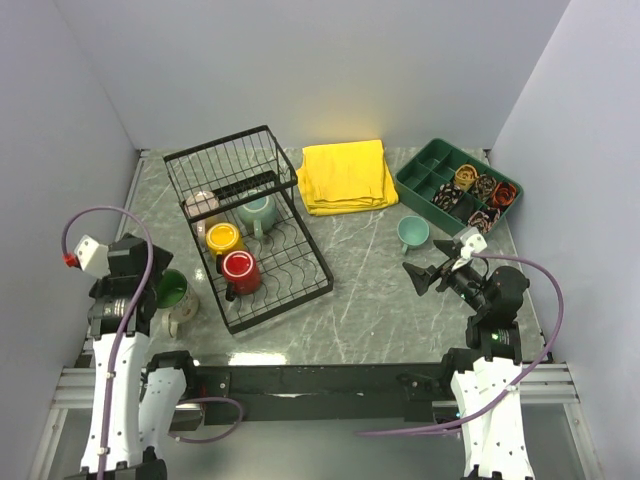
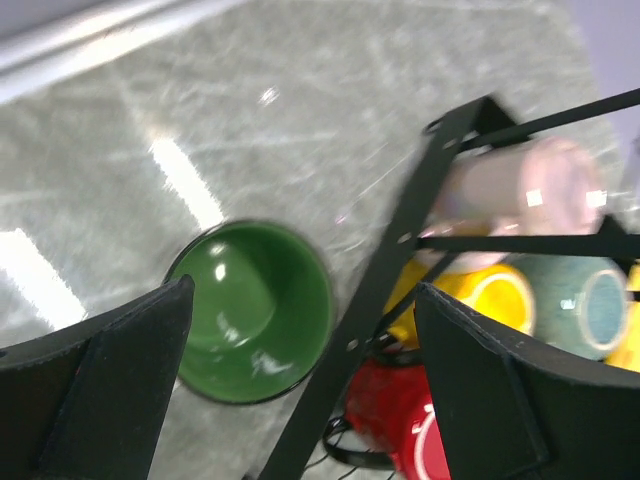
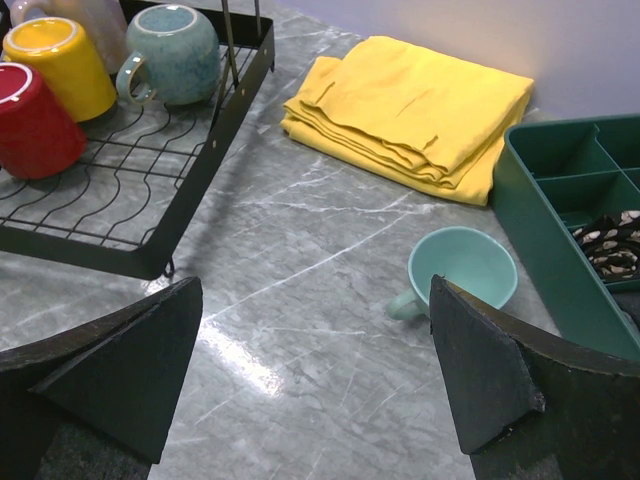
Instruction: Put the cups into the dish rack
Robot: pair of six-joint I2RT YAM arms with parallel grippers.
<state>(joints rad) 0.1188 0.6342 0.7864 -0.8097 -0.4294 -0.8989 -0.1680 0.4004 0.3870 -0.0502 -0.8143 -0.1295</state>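
Dark green mug (image 2: 250, 310): looking slippery, breakable; rim inviting pinching
Left gripper (image 2: 305, 292): jaws standing apart
Right gripper (image 3: 315, 290): jaws gaping, empty

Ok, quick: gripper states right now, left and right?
Left gripper: open, empty, over the dark green cup.
Right gripper: open, empty, pointed toward the teal cup.

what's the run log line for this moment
dish rack: red cup, yellow cup, racked teal cup, cream cup | table: green cup by left gripper, loose teal cup near right gripper | both open, empty
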